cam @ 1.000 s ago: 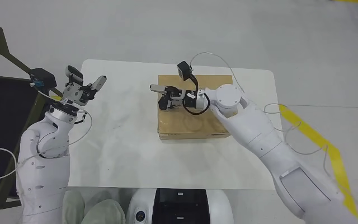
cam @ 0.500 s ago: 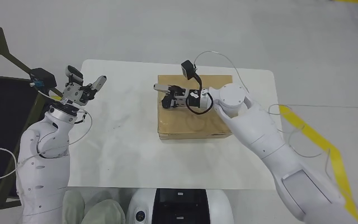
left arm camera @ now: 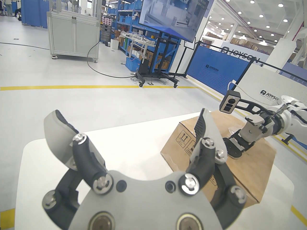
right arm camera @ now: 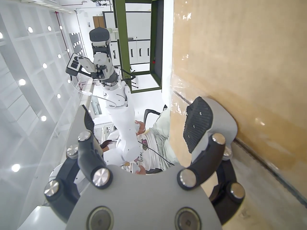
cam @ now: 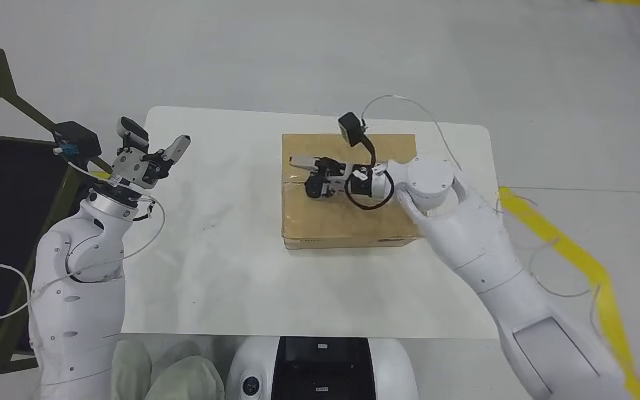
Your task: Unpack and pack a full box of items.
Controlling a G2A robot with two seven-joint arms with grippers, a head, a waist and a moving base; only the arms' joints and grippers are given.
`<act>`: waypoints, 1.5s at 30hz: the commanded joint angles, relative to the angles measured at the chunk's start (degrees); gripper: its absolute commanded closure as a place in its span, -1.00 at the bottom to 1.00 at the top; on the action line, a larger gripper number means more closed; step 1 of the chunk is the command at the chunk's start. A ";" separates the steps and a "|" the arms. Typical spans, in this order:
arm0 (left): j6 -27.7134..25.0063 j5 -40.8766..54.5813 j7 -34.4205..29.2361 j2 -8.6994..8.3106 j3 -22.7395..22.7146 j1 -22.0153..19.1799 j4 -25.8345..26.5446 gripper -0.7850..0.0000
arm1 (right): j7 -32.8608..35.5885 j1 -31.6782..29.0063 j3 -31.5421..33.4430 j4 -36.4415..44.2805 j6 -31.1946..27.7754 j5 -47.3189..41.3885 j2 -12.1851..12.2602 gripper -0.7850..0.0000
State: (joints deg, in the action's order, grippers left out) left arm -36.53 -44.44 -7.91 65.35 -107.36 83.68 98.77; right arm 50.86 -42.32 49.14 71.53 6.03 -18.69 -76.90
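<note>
A closed, taped cardboard box (cam: 345, 215) sits on the white table (cam: 220, 270), right of the middle. My right gripper (cam: 303, 174) lies low over the box's lid near its left end, open and empty. In the right wrist view the right gripper (right arm camera: 141, 116) has one finger pad (right arm camera: 197, 123) against the lid (right arm camera: 239, 60) beside the tape seam, the other off the box's edge. My left gripper (cam: 150, 150) stands open and empty above the table's far left corner. In the left wrist view, the left gripper (left arm camera: 130, 120) faces out over the table's far edge, with the box (left arm camera: 251, 168) and the right gripper (left arm camera: 236, 144) off to the right.
A dark green frame with a black panel (cam: 20, 200) stands just left of the table. Yellow floor tape (cam: 560, 250) runs to the right. Bare tabletop lies between the left gripper and the box, and in front of the box.
My right gripper has slid a little to the right across the box's lid, still open. The left arm and the box have not moved.
</note>
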 commanded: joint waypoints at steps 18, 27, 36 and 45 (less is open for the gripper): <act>0.00 0.00 0.00 0.00 0.00 0.00 0.00 -1.00 | 2.15 -4.77 8.38 7.14 7.77 9.99 3.82 -1.00; 0.00 0.00 0.00 0.00 0.00 0.00 0.00 -1.00 | 3.05 -6.32 11.47 9.28 10.38 13.19 5.19 -1.00; 0.00 0.00 0.00 0.00 0.00 0.00 0.00 -1.00 | 4.14 -7.45 14.69 11.28 13.08 16.78 6.62 -1.00; 0.00 0.00 0.00 0.00 0.00 0.00 0.00 -1.00 | 5.72 -8.54 17.41 12.84 15.54 20.02 7.96 -1.00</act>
State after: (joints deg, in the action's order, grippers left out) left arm -36.53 -44.44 -7.91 65.35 -107.36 83.68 98.77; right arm 56.44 -50.71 66.23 84.20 21.30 0.96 -69.10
